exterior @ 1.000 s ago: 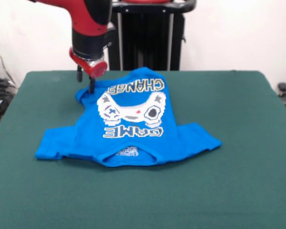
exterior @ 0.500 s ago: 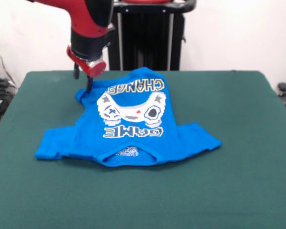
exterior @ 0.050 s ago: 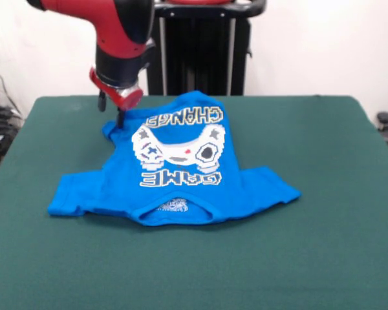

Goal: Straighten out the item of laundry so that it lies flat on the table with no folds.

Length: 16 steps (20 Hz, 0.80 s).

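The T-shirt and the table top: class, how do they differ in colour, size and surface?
The T-shirt is bright blue; the table is dark green. The shirt covers only a small middle part of the far larger table. The shirt bears a printed game controller and lettering; the table is plain. Both look like soft cloth.

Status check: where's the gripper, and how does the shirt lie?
Gripper over shirt's far corner, grip unclear. Blue shirt on green table, far hem bunched, not flat. Nothing in the way.
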Motion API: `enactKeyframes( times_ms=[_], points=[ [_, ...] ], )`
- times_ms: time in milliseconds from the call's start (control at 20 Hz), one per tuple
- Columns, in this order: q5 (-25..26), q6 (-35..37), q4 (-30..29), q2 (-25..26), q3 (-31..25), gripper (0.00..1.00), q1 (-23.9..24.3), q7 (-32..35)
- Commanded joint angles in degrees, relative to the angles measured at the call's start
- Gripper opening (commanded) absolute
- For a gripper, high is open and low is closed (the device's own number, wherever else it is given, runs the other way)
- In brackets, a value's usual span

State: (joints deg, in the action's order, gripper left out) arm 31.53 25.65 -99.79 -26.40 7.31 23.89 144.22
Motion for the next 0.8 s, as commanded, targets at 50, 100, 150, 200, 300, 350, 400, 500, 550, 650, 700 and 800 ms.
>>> enactKeyframes(
  times_ms=[50, 100, 150, 200, 300, 350, 400, 500, 550, 650, 700, 800],
  points=[
    [1.66, -0.67, 3.95, 5.92, -2.69, 1.0, -1.26, -0.64],
    [1.63, -1.38, 4.17, 6.26, -2.62, 1.0, -1.24, -0.27],
    [1.63, -1.94, 4.28, 6.54, -2.57, 1.0, -1.21, -0.02],
    [1.58, -2.29, 4.51, 6.88, -2.57, 1.0, -1.12, 0.09],
    [1.65, -2.5, 4.72, 7.25, -2.65, 1.0, -1.0, 0.02],
    [1.66, -2.26, 4.85, 7.41, -2.64, 1.0, -1.01, -0.1],
    [1.69, -2.14, 4.89, 7.57, -2.51, 1.0, -1.19, 0.01],
    [1.91, -1.99, 4.94, 7.82, -2.01, 1.0, -1.7, 0.33],
    [2.02, -2.07, 5.13, 8.06, -1.81, 1.0, -1.84, 0.51],
    [2.3, -2.3, 5.35, 8.27, -1.59, 1.0, -1.88, 0.45],
    [2.43, -2.33, 5.49, 8.25, -1.58, 1.0, -1.75, 0.22],
    [2.72, -2.38, 5.91, 8.27, -1.37, 1.0, -1.69, -0.01]
  ],
)
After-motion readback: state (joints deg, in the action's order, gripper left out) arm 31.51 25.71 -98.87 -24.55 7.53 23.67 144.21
